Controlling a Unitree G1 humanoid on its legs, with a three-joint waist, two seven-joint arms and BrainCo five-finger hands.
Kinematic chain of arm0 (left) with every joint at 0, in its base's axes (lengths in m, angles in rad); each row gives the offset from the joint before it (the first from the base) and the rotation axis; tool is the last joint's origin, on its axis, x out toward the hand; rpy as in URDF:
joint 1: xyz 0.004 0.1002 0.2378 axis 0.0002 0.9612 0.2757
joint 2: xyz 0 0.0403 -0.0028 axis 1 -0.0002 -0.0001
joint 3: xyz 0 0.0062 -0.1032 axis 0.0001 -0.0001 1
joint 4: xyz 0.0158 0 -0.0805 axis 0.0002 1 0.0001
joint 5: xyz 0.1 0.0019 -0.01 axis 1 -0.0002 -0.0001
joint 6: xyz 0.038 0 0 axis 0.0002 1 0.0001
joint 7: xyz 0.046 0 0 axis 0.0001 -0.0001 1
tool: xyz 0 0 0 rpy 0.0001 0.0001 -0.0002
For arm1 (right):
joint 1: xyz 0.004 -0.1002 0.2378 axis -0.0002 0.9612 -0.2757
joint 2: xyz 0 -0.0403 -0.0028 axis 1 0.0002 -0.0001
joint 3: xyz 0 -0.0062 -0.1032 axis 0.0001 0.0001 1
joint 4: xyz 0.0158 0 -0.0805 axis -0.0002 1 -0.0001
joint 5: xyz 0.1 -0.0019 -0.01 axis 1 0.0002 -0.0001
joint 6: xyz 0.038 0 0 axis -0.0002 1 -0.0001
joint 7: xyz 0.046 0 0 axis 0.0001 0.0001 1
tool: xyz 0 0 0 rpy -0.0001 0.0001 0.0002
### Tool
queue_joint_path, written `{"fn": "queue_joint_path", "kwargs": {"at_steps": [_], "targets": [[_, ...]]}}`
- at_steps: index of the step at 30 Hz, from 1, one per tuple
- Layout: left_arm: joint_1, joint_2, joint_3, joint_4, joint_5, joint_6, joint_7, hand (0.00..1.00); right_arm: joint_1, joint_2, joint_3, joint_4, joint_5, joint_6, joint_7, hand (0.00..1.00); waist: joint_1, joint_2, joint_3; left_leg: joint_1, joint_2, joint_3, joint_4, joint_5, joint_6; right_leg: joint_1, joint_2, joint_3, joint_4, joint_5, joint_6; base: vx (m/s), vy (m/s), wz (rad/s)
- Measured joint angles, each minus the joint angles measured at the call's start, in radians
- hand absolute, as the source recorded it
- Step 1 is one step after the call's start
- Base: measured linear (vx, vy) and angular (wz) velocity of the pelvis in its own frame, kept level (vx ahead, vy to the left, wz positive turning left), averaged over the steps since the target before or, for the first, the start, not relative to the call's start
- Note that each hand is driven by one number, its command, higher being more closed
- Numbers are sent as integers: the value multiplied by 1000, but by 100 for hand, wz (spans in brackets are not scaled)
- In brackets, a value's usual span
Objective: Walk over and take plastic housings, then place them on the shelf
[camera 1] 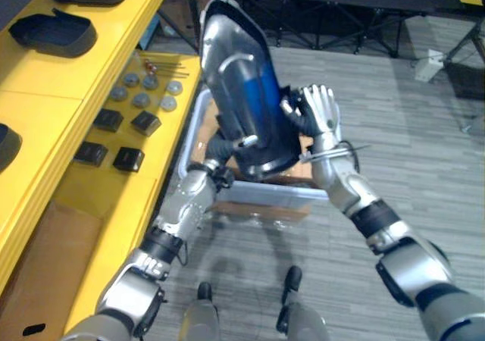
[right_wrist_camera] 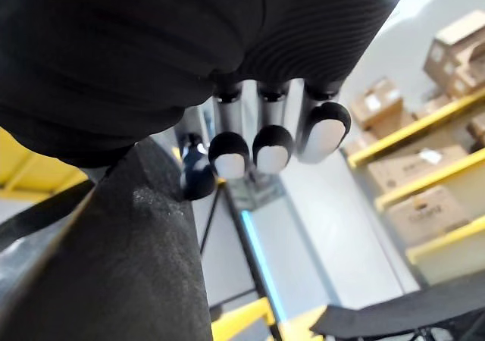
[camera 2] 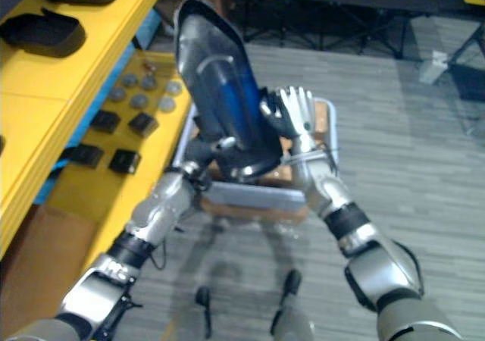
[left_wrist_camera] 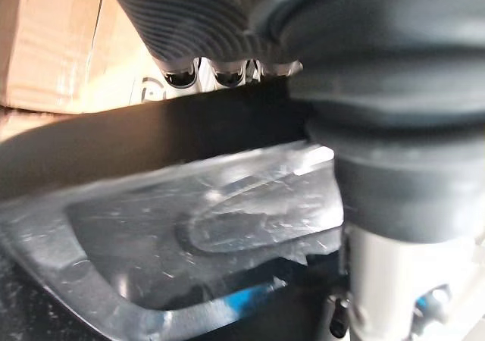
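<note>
Right hand (camera 1: 320, 112) presses straight fingers against the plastic housing (camera 1: 242, 91), tilted up above the grey crate (camera 1: 258, 193). Left hand (left_wrist_camera: 216, 72) props it, fingers hidden behind its rim, so I cannot tell their grip. Pickup looks done; next I swing it left onto the yellow shelf (camera 1: 68, 91).

Silver-grey arms (camera 1: 342, 183); dark ribbed wrist covers (left_wrist_camera: 394, 91); silver dark-tipped fingers (right_wrist_camera: 271, 145).

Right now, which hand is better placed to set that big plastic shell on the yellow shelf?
Probably the left. The left hand supports the shell from below on the side nearest the shelf, so it can lead. The right hand lies flat against the shell's far side and can only push.
</note>
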Motion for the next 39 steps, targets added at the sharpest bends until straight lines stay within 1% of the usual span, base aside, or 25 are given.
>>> {"fn": "queue_joint_path", "kwargs": {"at_steps": [2,3,5,6,7,8,10,11,15,18,22,25,26,29,31,32,33,34,36,37,39], "targets": [[11,-9,3,12,26,-29,38,100,4,12,5,-2,0,-2,-12,100,2,11,-7,5,0,0,-7,0,0,2,0,0,0,0,0,17,4,1],[14,-13,3,19,38,-49,70,100,12,22,6,-8,1,-4,-17,100,2,17,-10,8,0,-1,-10,0,0,5,0,0,0,0,0,0,0,0],[18,-22,8,22,72,-80,112,100,26,39,3,-9,24,-4,-33,100,2,18,-11,13,0,-1,-11,0,0,11,0,0,0,0,0,0,0,0],[22,-24,9,22,73,-103,136,100,35,49,3,-13,41,-4,-37,100,2,18,-11,18,0,0,-12,0,0,15,0,0,0,0,0,0,0,0],[26,-25,10,22,74,-111,144,100,37,57,2,-13,41,-4,-38,100,1,18,-11,20,0,1,-13,0,0,16,0,1,0,0,0,-10,-1,-5],[32,-26,14,22,103,-134,162,100,40,70,2,-19,50,-6,-38,100,0,18,-11,22,0,3,-13,0,0,16,0,2,0,0,0,-21,-6,-4],[37,-28,17,22,140,-156,185,100,57,80,1,-50,76,-11,-40,100,1,18,-11,22,0,3,-13,0,0,17,0,1,-1,-1,0,0,0,0],[42,-29,18,21,151,-175,190,100,63,87,-1,-55,91,-24,-40,100,1,18,-11,23,0,3,-13,0,0,17,0,2,-1,-2,0,0,0,0],[58,-36,21,-10,193,-181,226,100,100,107,-14,-85,130,-52,-39,100,1,18,-11,24,1,4,-15,0,-1,17,0,1,-1,-4,-1,0,0,0],[96,-37,29,-54,235,-181,240,100,125,111,-16,-100,149,-90,-39,100,-3,18,-11,34,1,11,-23,1,-1,18,0,2,-1,-4,-1,21,3,-6],[141,-54,30,-75,299,-172,263,100,180,117,-17,-118,158,-113,-40,100,-2,14,-13,61,1,21,-36,1,-1,34,0,4,-1,-4,0,25,6,-4],[155,-56,30,-80,308,-163,278,100,196,124,-12,-121,158,-124,-40,100,-2,5,-19,62,2,21,-37,1,-1,34,1,4,-1,-4,0,0,0,0],[161,-60,34,-88,308,-156,282,100,201,126,-11,-122,158,-128,-39,0,-1,2,-20,62,2,21,-36,1,-1,34,1,4,-1,-4,0,0,0,0],[178,-63,46,-107,338,-140,285,100,216,136,-5,-128,172,-140,-39,0,0,-5,-24,66,2,21,-35,1,-1,38,1,4,-1,-4,0,0,0,0],[191,-63,48,-115,370,-128,285,100,228,139,1,-127,195,-169,-37,0,1,-8,-27,78,2,21,-36,0,0,51,1,4,-3,-8,1,0,0,0],[212,-62,56,-151,415,-121,291,100,238,141,4,-128,200,-201,-37,0,1,-15,-32,78,3,21,-36,0,0,51,1,3,-10,-12,0,0,0,0],[217,-61,60,-162,432,-119,295,100,243,142,7,-129,209,-214,-35,0,1,-19,-35,78,3,21,-37,0,0,50,1,3,-10,-17,0,0,0,0],[225,-61,75,-183,501,-105,306,100,259,142,12,-131,235,-230,-17,0,2,-27,-39,78,3,20,-39,0,-1,51,1,2,-10,-26,-1,0,0,0],[239,-53,94,-223,585,-99,333,100,275,142,32,-131,280,-247,19,0,2,-34,-43,78,4,20,-40,0,-1,50,2,2,-10,-31,-1,0,0,0],[249,-37,98,-258,629,-94,349,100,290,143,44,-132,308,-253,43,0,3,-37,-46,78,4,19,-41,0,-1,51,1,1,-10,-31,-1,0,0,0],[258,-19,102,-300,684,-93,362,100,313,149,50,-141,369,-268,77,0,9,-39,-47,78,4,17,-43,0,-1,51,1,0,-10,-32,-1,0,0,0]]}}
